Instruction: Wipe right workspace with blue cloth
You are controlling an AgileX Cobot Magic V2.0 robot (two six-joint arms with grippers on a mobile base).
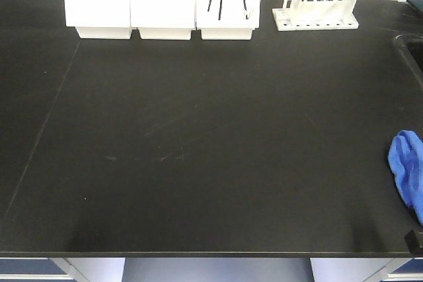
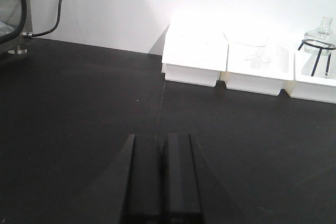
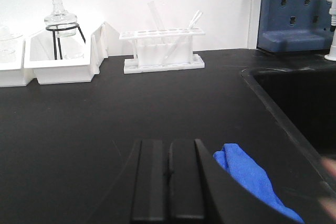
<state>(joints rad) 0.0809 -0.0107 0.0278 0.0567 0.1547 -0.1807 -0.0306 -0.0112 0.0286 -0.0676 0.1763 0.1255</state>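
Now note the blue cloth (image 1: 408, 173) crumpled near the tabletop's (image 1: 198, 163) right edge, just right of the right claw (image 3: 169, 145), long axis roughly front to back; judge the right arm far nearer, its claw and the left claw (image 2: 160, 140) both pressed together, empty.

Table (image 1: 211, 163): matte black top with faint scuff marks near the centre. One thin seam (image 1: 46, 120) runs from 11 o'clock down toward 8 o'clock. At 12 o'clock, along the back edge, three white bins (image 1: 162, 4) stand side by side in a close row. At 1 o'clock, just beside the row but apart from it, stands a white test-tube rack (image 1: 316, 16). At 2 o'clock a sink recess (image 1: 413, 51) cuts into the top. At 4 o'clock a crumpled blue cloth (image 1: 408, 170) lies on the surface at the right edge.
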